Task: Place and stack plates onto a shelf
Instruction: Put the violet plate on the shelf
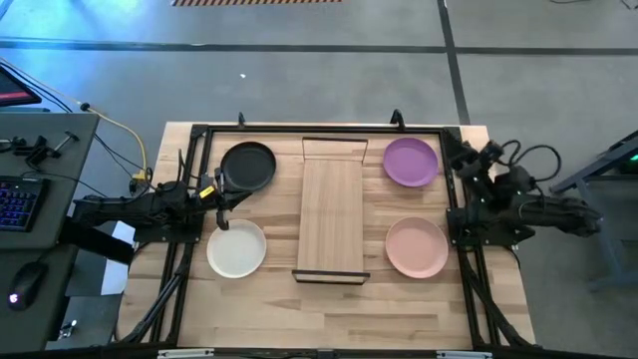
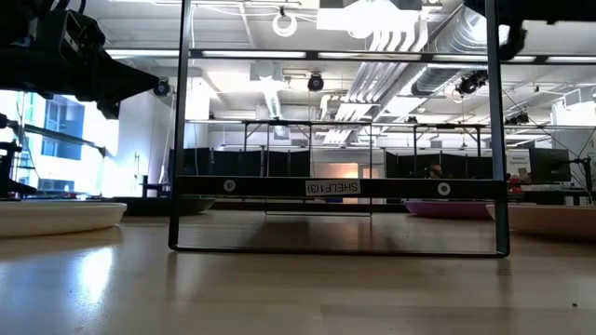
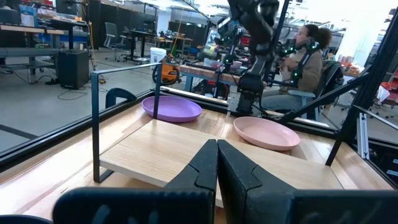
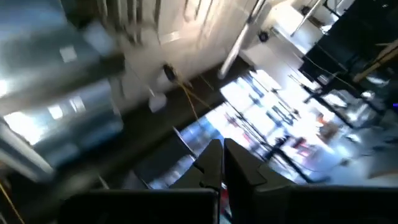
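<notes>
I see the shelf (image 1: 331, 219) bare mid-desk, plates flanking for either arm; left gripper (image 3: 217, 163) and right gripper (image 4: 222, 163) both pressed together, empty.

A keyboard (image 1: 18, 199) and mouse (image 1: 27, 282) sit beside the table (image 1: 289, 309).

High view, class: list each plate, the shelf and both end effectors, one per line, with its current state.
Black plate: on the table, left of the shelf.
Cream-white plate: on the table, unstacked.
Purple plate: on the table, right of the shelf.
Pink plate: on the table, unstacked.
Shelf: bare, no plates.
Left end effector: shut, holding nothing.
Right end effector: shut, holding nothing.
</notes>
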`<state>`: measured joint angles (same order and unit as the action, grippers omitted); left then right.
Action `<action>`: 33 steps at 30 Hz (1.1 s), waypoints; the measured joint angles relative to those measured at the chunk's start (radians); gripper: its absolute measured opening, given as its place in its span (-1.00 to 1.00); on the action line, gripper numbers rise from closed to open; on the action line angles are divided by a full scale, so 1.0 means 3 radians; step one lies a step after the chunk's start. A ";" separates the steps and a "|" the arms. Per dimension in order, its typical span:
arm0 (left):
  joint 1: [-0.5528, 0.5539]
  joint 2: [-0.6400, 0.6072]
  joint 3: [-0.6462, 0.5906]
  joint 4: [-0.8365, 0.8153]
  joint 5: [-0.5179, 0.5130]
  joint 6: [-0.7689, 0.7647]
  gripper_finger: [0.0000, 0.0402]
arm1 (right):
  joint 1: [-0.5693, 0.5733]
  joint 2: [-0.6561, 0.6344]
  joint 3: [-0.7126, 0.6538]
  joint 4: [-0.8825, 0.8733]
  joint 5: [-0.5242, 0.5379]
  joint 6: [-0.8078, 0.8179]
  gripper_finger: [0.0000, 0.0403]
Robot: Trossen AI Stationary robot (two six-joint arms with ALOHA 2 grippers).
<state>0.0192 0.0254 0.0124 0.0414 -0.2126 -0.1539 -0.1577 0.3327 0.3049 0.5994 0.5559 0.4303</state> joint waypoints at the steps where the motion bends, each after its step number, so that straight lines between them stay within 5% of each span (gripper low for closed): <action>1: -0.0001 0.0000 0.0000 0.0000 0.0000 -0.0001 -1.00 | -0.0035 0.0130 0.0133 -0.0196 0.0015 -0.0021 -1.00; 12: 0.0000 0.0000 0.0000 0.0001 0.0000 0.0000 -1.00 | -0.0352 0.1229 0.1181 -0.1960 0.0255 -0.0040 -1.00; 24: 0.0000 -0.0001 0.0000 0.0001 0.0001 -0.0001 -1.00 | -0.0707 0.1883 0.1227 -0.3864 -0.0212 0.1939 -0.96; 33: -0.0001 0.0000 0.0000 0.0000 0.0001 0.0000 -1.00 | -0.0720 0.2035 0.1226 -0.4640 -0.0341 0.2916 -0.29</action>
<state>0.0189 0.0254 0.0124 0.0414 -0.2123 -0.1540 -0.3737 0.9431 0.6727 -0.7926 0.4535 1.3051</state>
